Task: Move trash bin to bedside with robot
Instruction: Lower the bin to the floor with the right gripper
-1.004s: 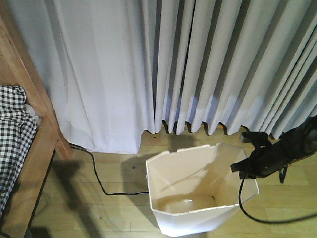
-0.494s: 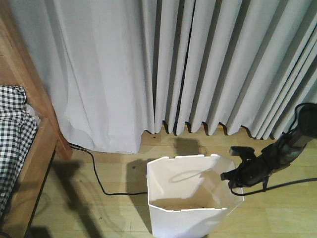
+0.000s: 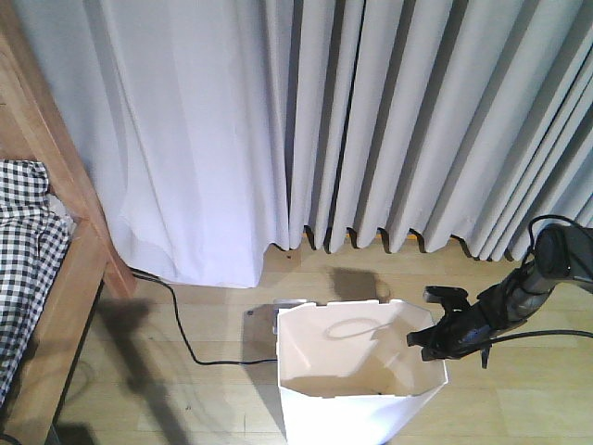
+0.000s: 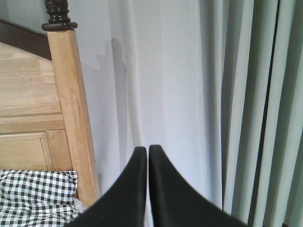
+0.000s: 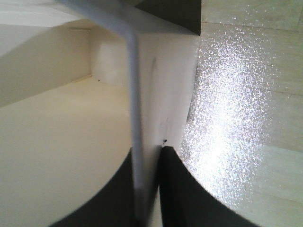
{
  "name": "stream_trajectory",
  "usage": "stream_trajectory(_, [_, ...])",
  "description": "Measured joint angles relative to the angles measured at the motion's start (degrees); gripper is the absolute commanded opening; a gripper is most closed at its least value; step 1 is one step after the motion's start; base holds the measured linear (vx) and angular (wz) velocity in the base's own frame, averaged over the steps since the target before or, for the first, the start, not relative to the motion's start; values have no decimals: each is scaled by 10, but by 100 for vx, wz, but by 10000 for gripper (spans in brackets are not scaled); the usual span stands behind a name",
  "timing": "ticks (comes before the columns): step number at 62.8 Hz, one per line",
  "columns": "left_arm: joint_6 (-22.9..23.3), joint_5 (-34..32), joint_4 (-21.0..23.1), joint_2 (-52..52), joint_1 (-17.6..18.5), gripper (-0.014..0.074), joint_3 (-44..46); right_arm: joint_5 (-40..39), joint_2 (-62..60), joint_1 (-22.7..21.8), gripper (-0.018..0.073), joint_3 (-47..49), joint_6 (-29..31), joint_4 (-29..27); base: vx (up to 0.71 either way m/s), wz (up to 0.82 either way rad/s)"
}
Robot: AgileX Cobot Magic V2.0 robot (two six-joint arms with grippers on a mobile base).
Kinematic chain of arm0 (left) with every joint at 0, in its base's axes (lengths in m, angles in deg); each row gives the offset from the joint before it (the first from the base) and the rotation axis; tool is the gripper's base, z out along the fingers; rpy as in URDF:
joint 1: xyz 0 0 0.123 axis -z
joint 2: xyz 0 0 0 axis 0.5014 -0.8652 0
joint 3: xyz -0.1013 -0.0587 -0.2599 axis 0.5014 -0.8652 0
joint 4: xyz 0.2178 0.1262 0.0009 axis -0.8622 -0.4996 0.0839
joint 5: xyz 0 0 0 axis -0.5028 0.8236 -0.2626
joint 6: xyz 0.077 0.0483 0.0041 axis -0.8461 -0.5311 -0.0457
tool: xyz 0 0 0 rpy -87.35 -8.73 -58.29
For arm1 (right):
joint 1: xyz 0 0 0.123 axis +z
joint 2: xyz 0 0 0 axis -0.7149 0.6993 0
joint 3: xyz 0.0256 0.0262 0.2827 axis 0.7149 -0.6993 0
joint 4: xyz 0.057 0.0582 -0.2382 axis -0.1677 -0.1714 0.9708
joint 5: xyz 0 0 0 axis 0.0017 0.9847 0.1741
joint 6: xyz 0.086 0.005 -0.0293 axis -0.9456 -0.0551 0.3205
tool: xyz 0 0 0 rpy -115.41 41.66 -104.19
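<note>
Pinching the bin (image 3: pixel 357 380) by its thin right rim, the right gripper (image 3: pixel 434 336) has one finger inside the wall and one outside, closed on the plastic. The bin stands on the floor near the front edge of the view, well apart from the bed (image 3: pixel 42 269) at the left edge. Dragging it left probably calls for a slow, level pull, since a thin wall could flex or slip free. The left gripper (image 4: pixel 144 189) holds nothing, fingers together. The bin's base is cut off.
</note>
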Motion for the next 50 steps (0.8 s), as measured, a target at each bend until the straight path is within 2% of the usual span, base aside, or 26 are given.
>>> stream_trajectory(17, [0,0,0,0,0,-6,0,-6,27,0,24,17,-2,5,0,0])
stream_trajectory(30, [0,0,0,0,0,-6,0,-11,27,0,74,18,-2,18,0,0])
stream_trajectory(39, [0,0,0,0,0,-6,0,-11,27,0,148,18,-4,18,0,0])
stream_trajectory(50, [0,0,0,0,0,-6,0,-7,27,0,311,18,-4,22,0,0])
